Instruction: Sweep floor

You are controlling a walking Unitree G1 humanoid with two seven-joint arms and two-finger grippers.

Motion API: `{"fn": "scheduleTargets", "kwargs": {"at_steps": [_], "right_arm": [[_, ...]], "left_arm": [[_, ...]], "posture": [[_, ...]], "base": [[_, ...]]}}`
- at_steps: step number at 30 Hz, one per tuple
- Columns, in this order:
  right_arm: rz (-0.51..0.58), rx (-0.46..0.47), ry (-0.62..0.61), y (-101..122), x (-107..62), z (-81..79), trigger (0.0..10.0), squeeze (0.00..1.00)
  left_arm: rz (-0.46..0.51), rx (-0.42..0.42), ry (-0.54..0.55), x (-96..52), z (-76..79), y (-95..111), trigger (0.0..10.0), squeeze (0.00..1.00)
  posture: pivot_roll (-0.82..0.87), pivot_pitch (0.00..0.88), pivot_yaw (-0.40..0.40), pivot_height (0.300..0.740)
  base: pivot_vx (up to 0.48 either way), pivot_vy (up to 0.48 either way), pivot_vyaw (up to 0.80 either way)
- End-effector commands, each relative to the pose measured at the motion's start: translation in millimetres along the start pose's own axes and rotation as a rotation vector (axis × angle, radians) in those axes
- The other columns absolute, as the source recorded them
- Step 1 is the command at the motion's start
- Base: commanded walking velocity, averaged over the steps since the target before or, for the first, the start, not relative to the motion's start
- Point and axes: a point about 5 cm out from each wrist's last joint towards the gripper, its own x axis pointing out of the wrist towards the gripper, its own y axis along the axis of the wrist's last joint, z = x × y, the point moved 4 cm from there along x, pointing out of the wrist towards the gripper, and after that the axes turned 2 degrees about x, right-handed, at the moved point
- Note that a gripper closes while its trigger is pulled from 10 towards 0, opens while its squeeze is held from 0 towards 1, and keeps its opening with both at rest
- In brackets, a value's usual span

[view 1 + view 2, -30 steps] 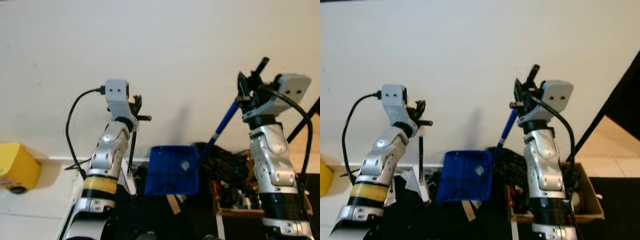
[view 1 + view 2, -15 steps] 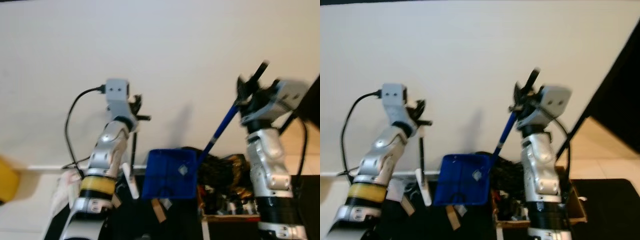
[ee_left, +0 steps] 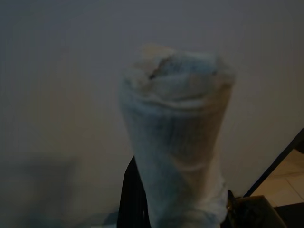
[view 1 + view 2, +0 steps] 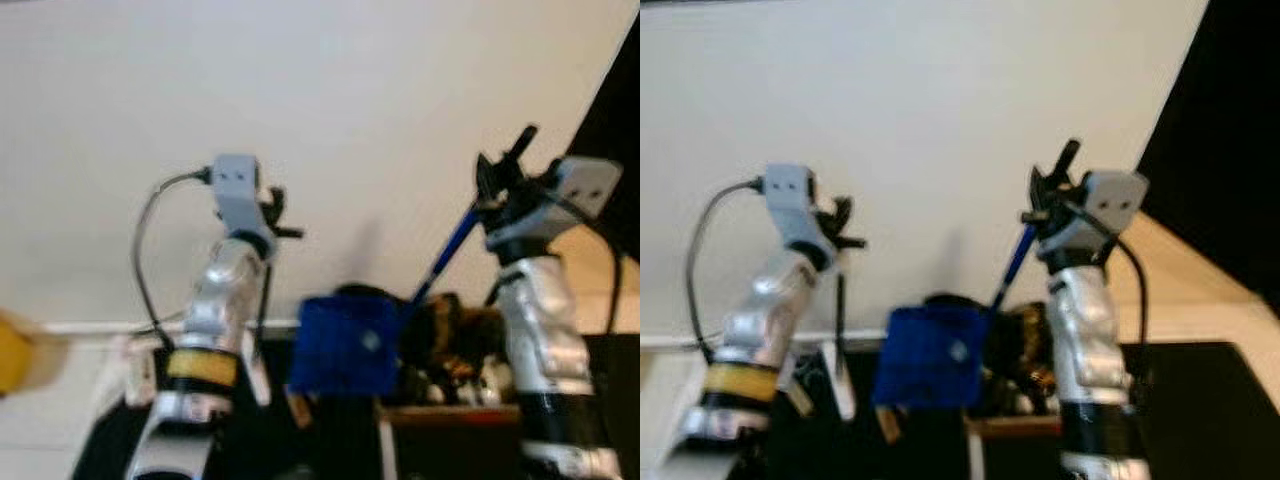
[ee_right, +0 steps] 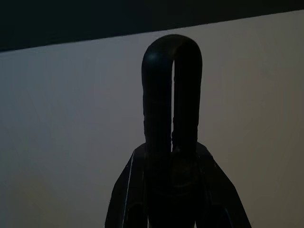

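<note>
A plain off-white wall (image 4: 320,110) was faced, with a white baseboard (image 4: 100,327) along its foot, pale floor (image 4: 1180,290) at the right and a dark opening (image 4: 1230,140) beyond the wall's edge. Compared with the frame one second earlier, the whole scene was seen shifted and blurred, more of the dark opening being exposed, so the camera had turned. The right gripper (image 4: 500,185) was raised, its jaws clenched on the dustpan handle (image 4: 445,250), a blue rod ending in a black loop (image 5: 172,95). The blue plastic dustpan (image 4: 345,345) hung low between the arms, before a cluttered box (image 4: 455,370). The left gripper (image 4: 272,215) was held up, jaws grasping a thin dark broom handle (image 4: 840,310) capped in pale cloth (image 3: 178,142)
</note>
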Motion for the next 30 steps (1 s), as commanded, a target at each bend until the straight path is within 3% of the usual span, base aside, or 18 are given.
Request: {"fn": "scheduleTargets", "kwargs": {"at_steps": [1, 30], "right_arm": [[0.059, 0.036, 0.019, 13.1, 2.6, -6.0, 10.0, 0.00], [0.047, 0.038, 0.031, 11.2, 1.4, -8.3, 10.0, 0.00]], "left_arm": [[0.028, 0.037, -0.001, -0.3, 0.2, 7.1, 10.0, 0.00], [0.014, 0.025, 0.013, 0.1, -1.0, 3.9, 10.0, 0.00]], "posture": [[0.06, 0.000, 0.053, 0.740], [0.06, 0.000, 0.052, 0.740]], "base": [[0.000, -0.289, 0.00], [0.327, -0.242, 0.00]]}}
